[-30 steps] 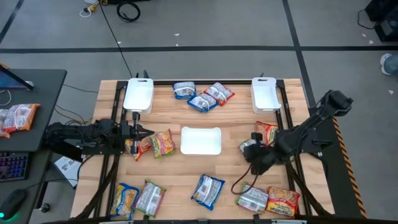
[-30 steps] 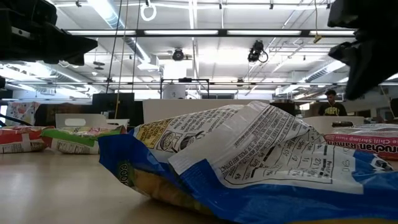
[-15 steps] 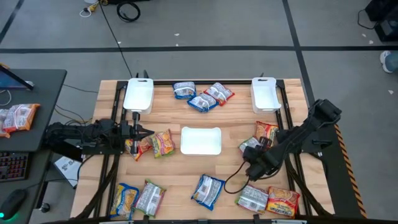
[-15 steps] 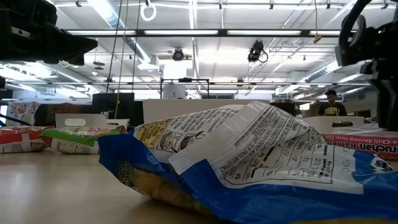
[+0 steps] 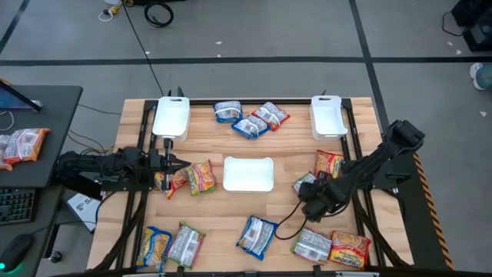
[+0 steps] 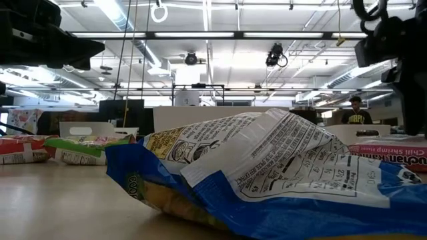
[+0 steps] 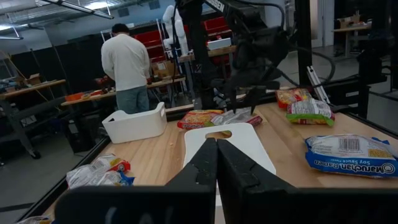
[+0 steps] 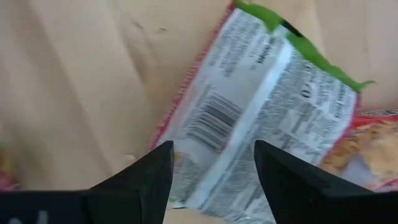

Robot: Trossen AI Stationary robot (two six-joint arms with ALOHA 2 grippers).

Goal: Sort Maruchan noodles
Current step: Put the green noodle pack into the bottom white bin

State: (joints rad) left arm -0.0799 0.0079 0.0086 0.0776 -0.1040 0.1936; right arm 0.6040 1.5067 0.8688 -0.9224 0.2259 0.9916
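1. Wooden bench (image 5: 284, 158) carries our scattered plastic ramen packets.
2. We see a silvery-green, red-edged ramen packet (image 8: 261, 106) lying flat near the bench's right edge.
3. Our right gripper (image 8: 211, 165) hovers above it, jaws parted and empty.
4. Our left gripper (image 7: 216, 163) waits at the left side, jaws closed.

"Maruchan" and "Soy Sauce Flavor" on the blue-white packet (image 7: 350, 155) at my 3 o'clock, left wrist view. "Chili Shrimp" on the pink packet (image 6: 393, 155), low view. Silvery-green packet (image 8: 261, 106): barcode, print unreadable.
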